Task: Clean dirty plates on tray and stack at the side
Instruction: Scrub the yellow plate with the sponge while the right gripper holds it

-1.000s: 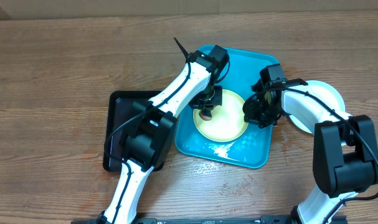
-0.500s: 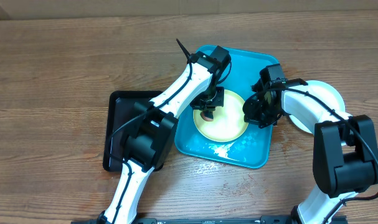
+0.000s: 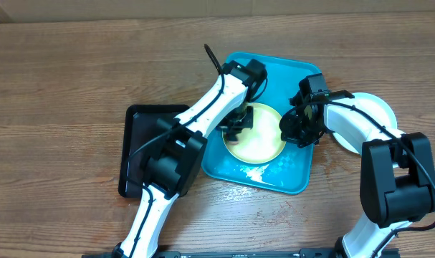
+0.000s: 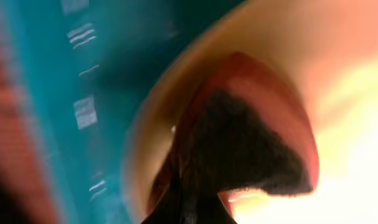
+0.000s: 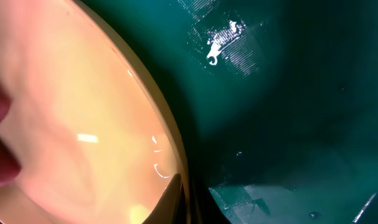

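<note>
A pale yellow plate (image 3: 264, 143) lies in the turquoise tray (image 3: 281, 75). My left gripper (image 3: 235, 127) is over the plate's left part, shut on a reddish-brown sponge with a dark face (image 4: 251, 137) that presses on the plate (image 4: 344, 68); this view is blurred. My right gripper (image 3: 292, 130) is shut on the plate's right rim, and in the right wrist view the rim (image 5: 170, 143) runs between the fingers (image 5: 185, 202). A light blue-white plate (image 3: 380, 111) lies on the table right of the tray, partly under the right arm. A third plate is not visible.
A black rectangular tray (image 3: 135, 154) lies left of the turquoise tray, partly under the left arm. Wet glare shows on the tray floor near its front edge (image 3: 254, 172). Bare wooden table (image 3: 59, 93) surrounds both trays.
My left gripper with the sponge has slid a little to the left and toward the front across the yellow plate. The right gripper and the plate have stayed put.
</note>
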`<state>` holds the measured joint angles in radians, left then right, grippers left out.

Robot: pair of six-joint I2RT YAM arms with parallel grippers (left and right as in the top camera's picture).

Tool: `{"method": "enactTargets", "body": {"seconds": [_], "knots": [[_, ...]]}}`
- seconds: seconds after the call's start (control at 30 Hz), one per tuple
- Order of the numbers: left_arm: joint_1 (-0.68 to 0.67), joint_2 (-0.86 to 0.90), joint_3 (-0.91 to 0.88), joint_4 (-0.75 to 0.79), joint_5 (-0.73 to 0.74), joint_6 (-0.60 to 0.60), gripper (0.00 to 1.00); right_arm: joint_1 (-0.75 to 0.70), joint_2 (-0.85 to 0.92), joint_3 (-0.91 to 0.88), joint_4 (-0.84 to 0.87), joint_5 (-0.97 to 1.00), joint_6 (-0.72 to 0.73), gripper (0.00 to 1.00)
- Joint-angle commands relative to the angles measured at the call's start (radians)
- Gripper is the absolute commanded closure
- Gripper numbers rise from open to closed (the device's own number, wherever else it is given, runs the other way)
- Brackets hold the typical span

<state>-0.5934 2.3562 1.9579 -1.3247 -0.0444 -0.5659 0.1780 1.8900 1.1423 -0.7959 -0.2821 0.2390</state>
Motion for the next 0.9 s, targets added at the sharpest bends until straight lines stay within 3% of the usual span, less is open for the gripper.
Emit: {"method": "enactTargets", "body": {"seconds": [0.0, 0.17, 0.37, 0.47, 0.63, 0.87], "knots": [[0.047, -0.023, -0.006, -0.058, -0.224, -0.056, 0.96, -0.007, 0.036, -0.024, -0.015, 0.087, -0.004, 0.96], [0.077, -0.023, -0.007, -0.010, -0.119, -0.034, 0.96, -0.007, 0.036, -0.024, -0.014, 0.086, -0.004, 0.96], [0.047, -0.022, -0.032, 0.240, 0.366, 0.092, 0.96, -0.007, 0.036, -0.024, -0.012, 0.087, -0.004, 0.96], [0.017, -0.022, -0.084, 0.341, 0.496, 0.088, 0.96, -0.007, 0.036, -0.024, -0.013, 0.086, -0.004, 0.96], [-0.026, -0.022, -0.174, 0.404, 0.605, 0.084, 0.96, -0.007, 0.036, -0.024, -0.014, 0.086, -0.004, 0.96], [-0.019, -0.023, -0.188, 0.263, 0.606, 0.138, 0.96, -0.007, 0.036, -0.024, -0.018, 0.086, -0.004, 0.96]]}}
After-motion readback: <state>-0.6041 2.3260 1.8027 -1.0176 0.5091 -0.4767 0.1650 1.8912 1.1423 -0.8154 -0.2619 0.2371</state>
